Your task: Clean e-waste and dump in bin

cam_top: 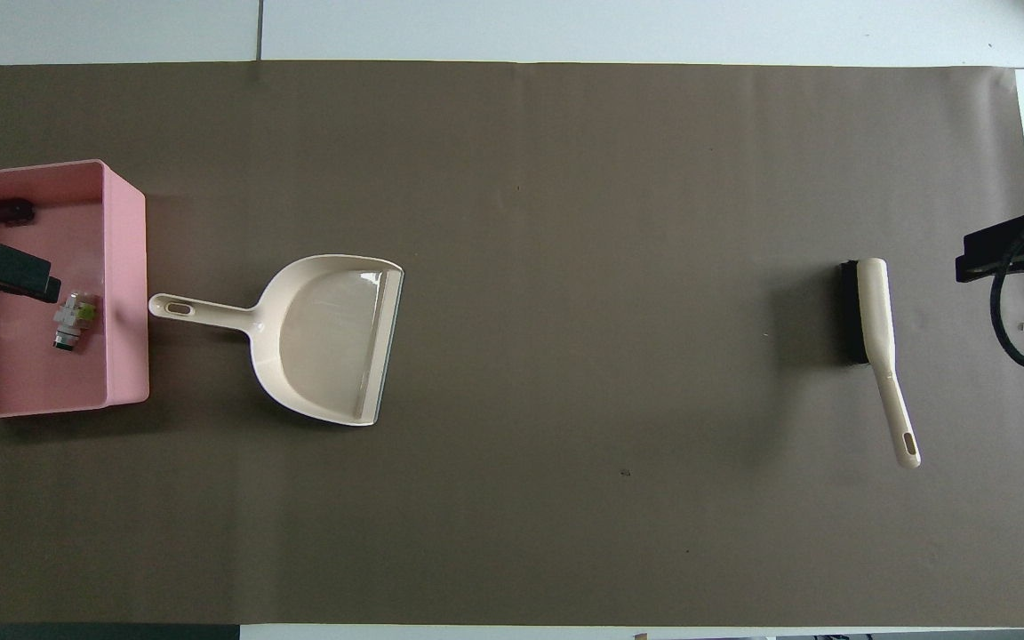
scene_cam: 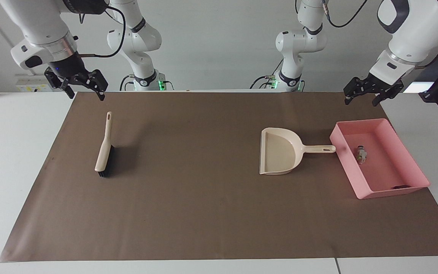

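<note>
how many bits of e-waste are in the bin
2 show. A white piece lies in the pink bin by the wall beside the dustpan; a dark bit sits farther from the robots. The left hand may hide more.

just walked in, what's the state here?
Nothing is being handled. The e-waste lies in the pink bin. The dustpan sits empty beside the bin, and the brush lies at the right arm's end. The left hand and right hand hang open and empty above the mat.
</note>
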You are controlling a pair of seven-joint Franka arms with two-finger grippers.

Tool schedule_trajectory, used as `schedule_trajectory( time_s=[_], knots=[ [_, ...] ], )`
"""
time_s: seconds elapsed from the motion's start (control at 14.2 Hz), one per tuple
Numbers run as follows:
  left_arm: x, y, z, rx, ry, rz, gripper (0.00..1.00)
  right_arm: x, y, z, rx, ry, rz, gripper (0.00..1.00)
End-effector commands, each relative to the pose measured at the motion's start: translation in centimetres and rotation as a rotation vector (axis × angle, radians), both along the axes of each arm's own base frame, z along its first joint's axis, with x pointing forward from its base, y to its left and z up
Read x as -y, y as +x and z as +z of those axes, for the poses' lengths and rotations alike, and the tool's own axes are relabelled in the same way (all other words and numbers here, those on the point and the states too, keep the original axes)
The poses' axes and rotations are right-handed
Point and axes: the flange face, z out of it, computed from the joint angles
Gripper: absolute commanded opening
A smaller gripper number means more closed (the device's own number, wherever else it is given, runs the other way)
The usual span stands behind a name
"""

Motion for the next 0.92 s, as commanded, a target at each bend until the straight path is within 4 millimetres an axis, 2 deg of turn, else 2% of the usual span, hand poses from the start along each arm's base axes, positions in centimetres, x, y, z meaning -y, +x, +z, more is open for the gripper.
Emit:
schedule_trajectory(
  time_s=[0.0, 0.85],
  knots=[
    [-0.17, -0.58, -0.02, 0.025, -0.016, 0.016, 0.98, 0.18, -0.48, -0.02, -0.01, 0.007, 0.016, 0.99],
    [-0.2, -0.97, -0.43, 0.02, -0.014, 0.014, 0.98, 0.18, -0.48, -0.02, -0.01, 0.007, 0.016, 0.99]
  ],
)
